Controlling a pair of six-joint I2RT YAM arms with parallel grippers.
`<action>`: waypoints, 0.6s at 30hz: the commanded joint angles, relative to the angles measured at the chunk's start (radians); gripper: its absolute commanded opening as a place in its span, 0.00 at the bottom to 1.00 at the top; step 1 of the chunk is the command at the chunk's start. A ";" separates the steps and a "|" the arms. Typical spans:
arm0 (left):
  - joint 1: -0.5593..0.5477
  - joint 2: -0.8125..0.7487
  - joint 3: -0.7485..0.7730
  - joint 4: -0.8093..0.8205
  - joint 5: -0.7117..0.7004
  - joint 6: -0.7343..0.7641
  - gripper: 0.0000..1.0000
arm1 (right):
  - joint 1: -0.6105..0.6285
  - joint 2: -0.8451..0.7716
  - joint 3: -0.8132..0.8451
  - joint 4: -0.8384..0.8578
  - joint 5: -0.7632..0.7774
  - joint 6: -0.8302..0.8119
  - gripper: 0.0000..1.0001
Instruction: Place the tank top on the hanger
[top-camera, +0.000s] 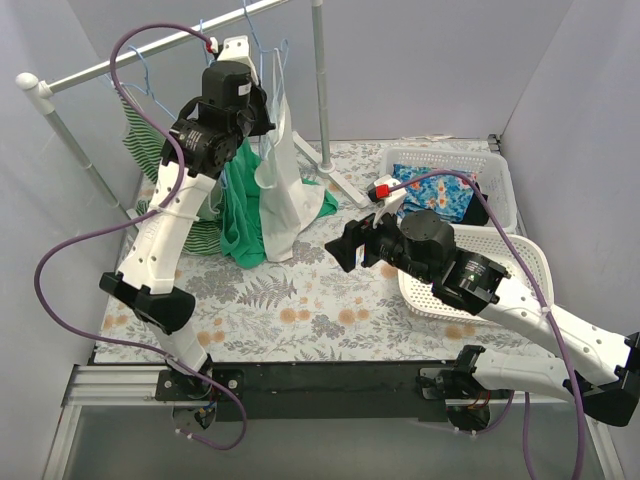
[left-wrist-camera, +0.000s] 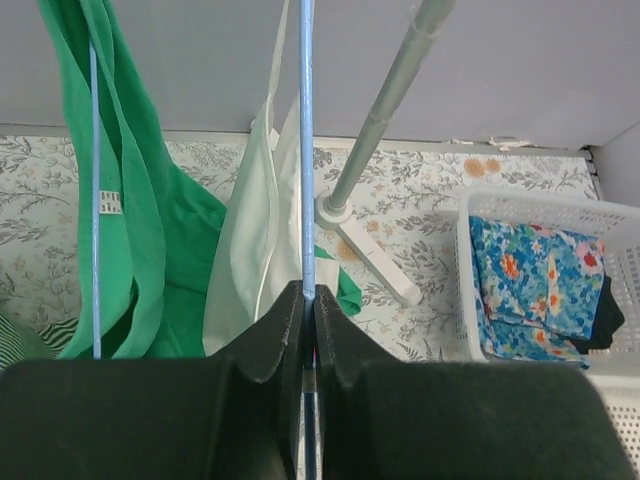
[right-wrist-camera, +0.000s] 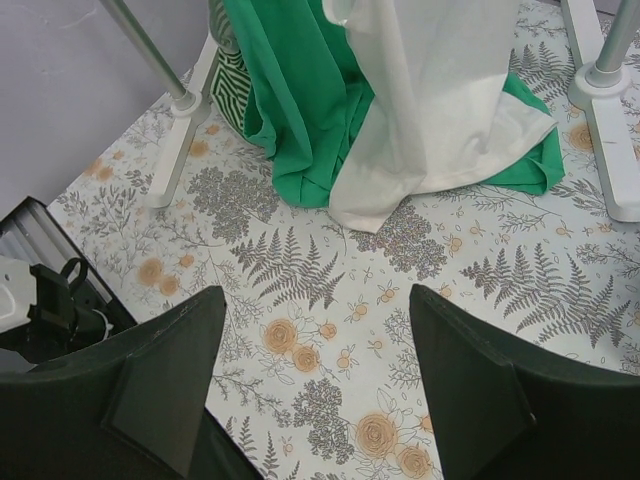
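The white tank top (top-camera: 281, 175) hangs on the light-blue wire hanger (top-camera: 277, 62) below the rail, its hem resting on the table. My left gripper (top-camera: 264, 108) is raised beside it and shut on the hanger's wire. In the left wrist view the jaws (left-wrist-camera: 308, 303) pinch the blue wire (left-wrist-camera: 306, 150), with the tank top (left-wrist-camera: 250, 265) just behind. My right gripper (top-camera: 343, 246) is open and empty, high over the table to the right of the tank top. In the right wrist view (right-wrist-camera: 315, 335) the tank top's hem (right-wrist-camera: 430, 120) lies ahead of it.
A plain green garment (top-camera: 238, 225) and a striped top (top-camera: 140, 140) hang to the left on other blue hangers. The rack's pole (top-camera: 320, 80) and foot (top-camera: 340, 180) stand behind. Two white baskets (top-camera: 505, 185) (top-camera: 535, 262) are at right, one holding blue floral cloth (top-camera: 435, 195).
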 joint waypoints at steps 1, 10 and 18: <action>0.008 -0.069 -0.060 0.018 0.038 -0.023 0.08 | 0.002 -0.024 -0.001 0.042 -0.010 0.005 0.82; 0.008 -0.173 -0.105 0.041 0.075 -0.006 0.46 | 0.001 -0.022 0.000 0.042 -0.016 0.005 0.82; 0.008 -0.284 -0.143 0.073 0.216 0.008 0.82 | 0.001 -0.022 -0.015 0.041 0.019 0.001 0.83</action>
